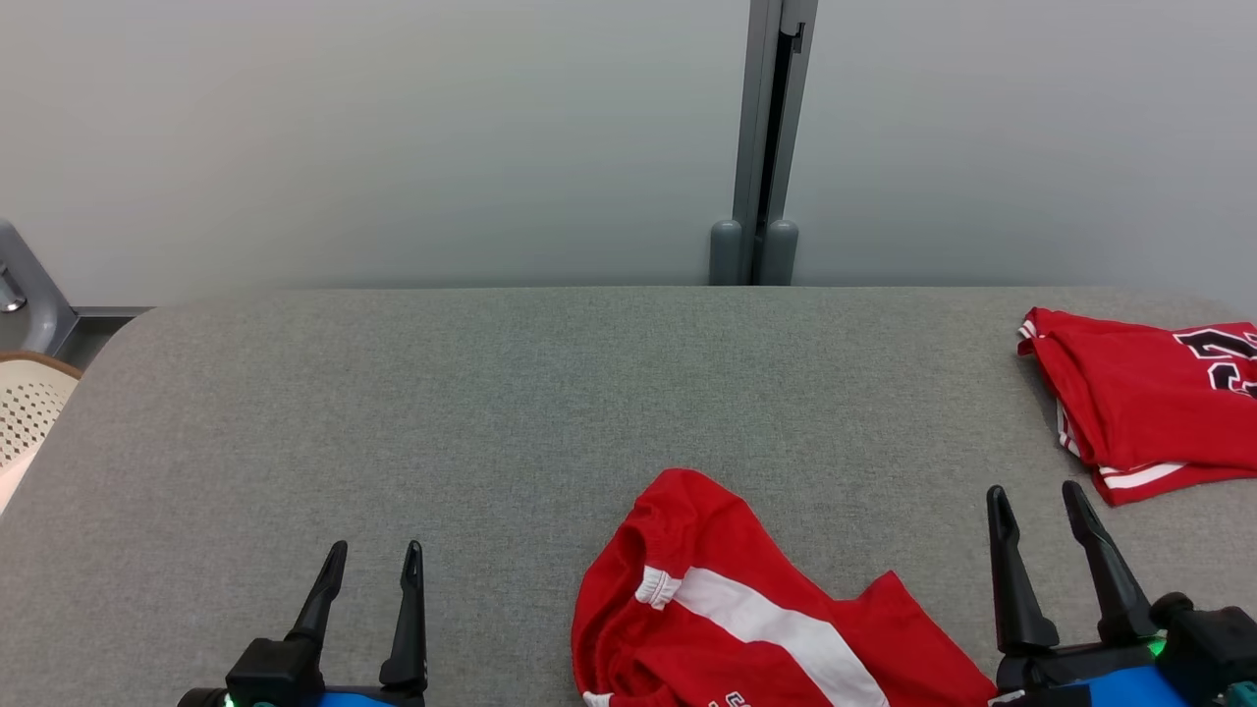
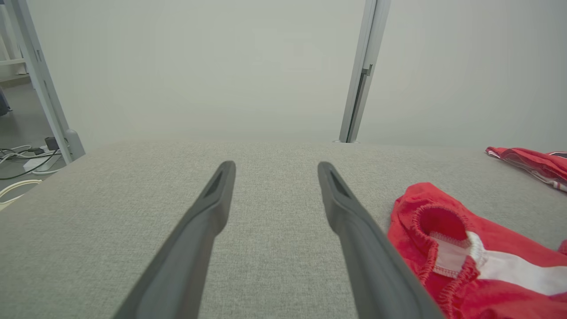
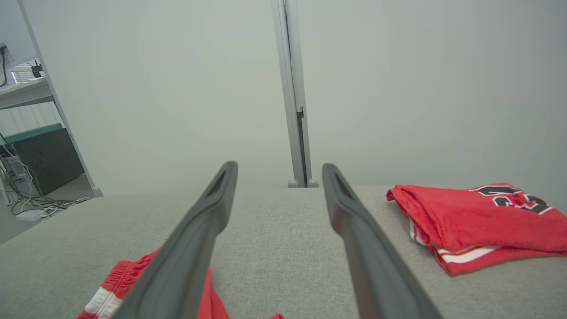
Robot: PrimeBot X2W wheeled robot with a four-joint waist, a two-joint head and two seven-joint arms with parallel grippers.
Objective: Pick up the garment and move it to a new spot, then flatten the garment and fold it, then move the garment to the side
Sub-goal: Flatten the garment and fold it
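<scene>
A crumpled red garment [image 1: 727,609] with a white stripe and an elastic waistband lies at the table's near edge, between my two arms. It shows again as the garment [image 2: 460,248] at the lower right of the left wrist view and as the garment [image 3: 115,283] at the lower left of the right wrist view. My left gripper [image 1: 376,565] stands open at the lower left, apart from the cloth. To the right of the garment, my right gripper [image 1: 1036,501] is open with nothing between its fingers.
A folded red jersey [image 1: 1149,398] with black numerals lies at the table's right edge, also the jersey [image 3: 474,221]. The grey table [image 1: 491,412] stretches back to a pale wall with a grey post [image 1: 766,137]. A perforated chair [image 1: 25,403] stands at the left.
</scene>
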